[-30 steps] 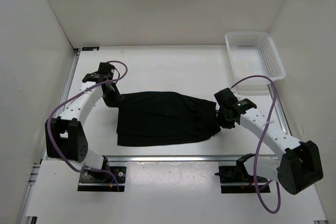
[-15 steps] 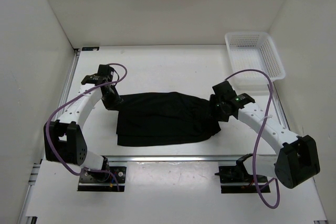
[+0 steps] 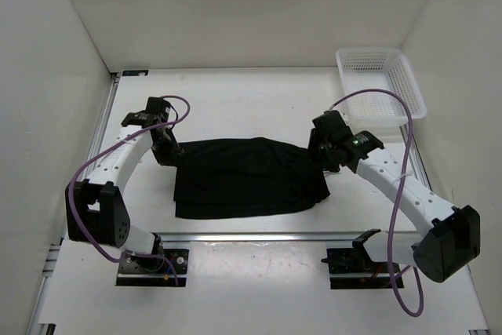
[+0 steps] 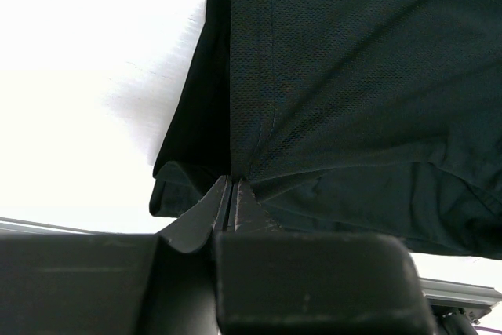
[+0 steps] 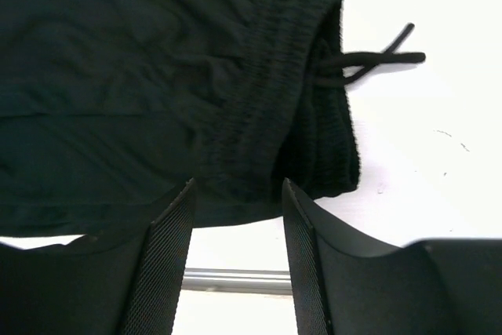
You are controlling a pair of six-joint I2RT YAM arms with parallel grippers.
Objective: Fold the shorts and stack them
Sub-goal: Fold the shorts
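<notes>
The black shorts (image 3: 247,176) lie flat on the white table, leg hems to the left and waistband to the right. My left gripper (image 3: 169,151) is at their far left corner, shut on a pinch of the leg hem; in the left wrist view the shorts (image 4: 345,92) bunch at the closed gripper (image 4: 232,182). My right gripper (image 3: 320,154) is open above the waistband end at the far right. In the right wrist view the gripper (image 5: 238,194) hovers over the gathered waistband (image 5: 271,123), with the drawstring (image 5: 376,56) lying on the table.
A white mesh basket (image 3: 380,82) stands at the far right corner. White walls enclose the table on three sides. A metal rail (image 3: 259,235) runs along the near edge, with both arm bases below it.
My right gripper has moved up and away from the near right part of the waistband toward its far corner. The left gripper has stayed on the hem.
</notes>
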